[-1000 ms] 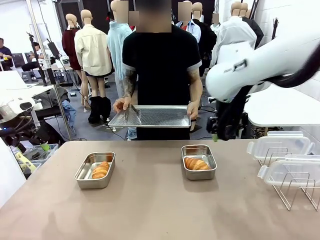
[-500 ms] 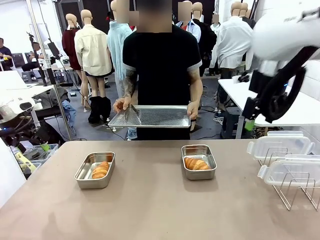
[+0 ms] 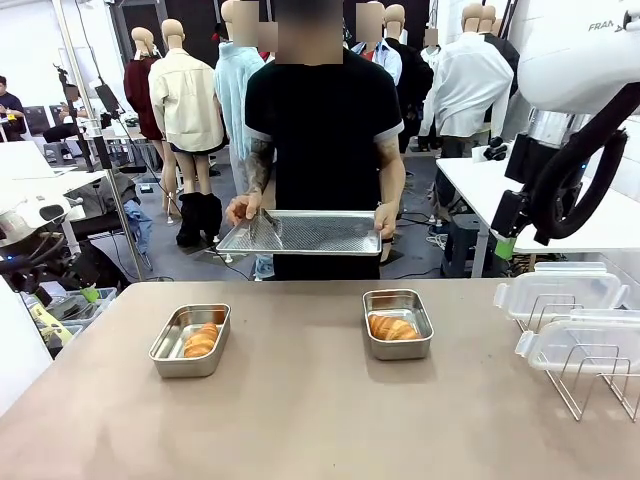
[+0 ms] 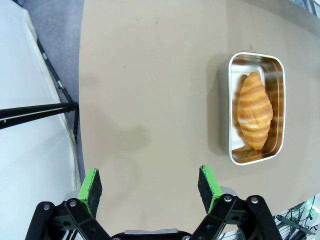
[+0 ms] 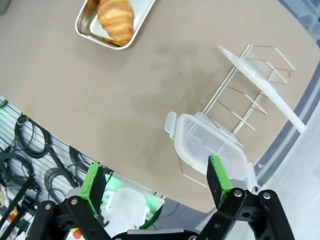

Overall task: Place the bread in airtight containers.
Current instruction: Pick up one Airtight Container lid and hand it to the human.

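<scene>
Lying in tins: two ridged, golden, crescent-shaped croissants, one per tin.
Left tin (image 3: 168,352): shiny steel with rounded corners, far left of the wire rack (image 3: 590,375); left croissant (image 3: 201,339) lies along the tin's length.
Right tin (image 3: 398,300): nearer the rack's left side; right croissant (image 3: 393,327) lies crosswise, its ends pointing left and right.
Lids (image 3: 557,292): clear plastic, propped on the rack.
Left gripper (image 4: 150,181): spread wide, empty, over bare worktop (image 3: 300,420).
Right gripper (image 5: 155,176): spread wide, empty, raised well above the rack.

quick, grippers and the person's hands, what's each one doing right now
Left gripper: open, holding nothing.
Right gripper: open, holding nothing.
Person's hands: both hold the perforated steel tray.
</scene>
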Robot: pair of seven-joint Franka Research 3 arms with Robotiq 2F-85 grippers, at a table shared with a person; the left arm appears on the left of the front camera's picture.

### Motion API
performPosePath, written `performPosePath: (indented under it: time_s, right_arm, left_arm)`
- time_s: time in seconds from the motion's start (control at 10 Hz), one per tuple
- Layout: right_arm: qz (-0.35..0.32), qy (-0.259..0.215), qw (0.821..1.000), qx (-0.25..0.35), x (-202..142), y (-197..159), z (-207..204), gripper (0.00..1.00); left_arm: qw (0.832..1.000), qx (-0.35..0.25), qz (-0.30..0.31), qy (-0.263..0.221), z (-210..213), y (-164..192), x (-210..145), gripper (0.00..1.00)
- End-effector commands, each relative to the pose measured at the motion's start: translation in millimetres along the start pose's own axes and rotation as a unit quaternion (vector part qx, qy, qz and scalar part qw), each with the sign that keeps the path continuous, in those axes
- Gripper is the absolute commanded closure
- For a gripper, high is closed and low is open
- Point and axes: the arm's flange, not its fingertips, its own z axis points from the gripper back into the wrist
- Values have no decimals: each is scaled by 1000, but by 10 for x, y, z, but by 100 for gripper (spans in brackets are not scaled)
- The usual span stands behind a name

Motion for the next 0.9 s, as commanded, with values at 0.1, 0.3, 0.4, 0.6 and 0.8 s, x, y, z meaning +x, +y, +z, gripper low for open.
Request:
performPosePath:
  time_s: [0.1, 0.3, 0.4, 0.6, 0.8]
  right_arm:
    - [-10, 3, 1000, -8, 32, -3, 4, 0]
    - [-10, 3, 1000, -8, 32, -3, 4, 0]
    - [-10, 3, 1000, -8, 32, -3, 4, 0]
    - [-10, 3, 1000, -8, 32, -3, 4, 0]
    - [-10, 3, 1000, -8, 32, -3, 4, 0]
  left_arm:
    - [1000, 7, 6, -1, 6, 4, -24, 0]
    - [1000, 7, 6, -1, 6, 4, -24, 0]
    - [1000, 7, 6, -1, 6, 4, -24, 0]
    - [1000, 7, 6, -1, 6, 4, -24, 0]
    - [1000, 7, 6, -1, 6, 4, -24, 0]
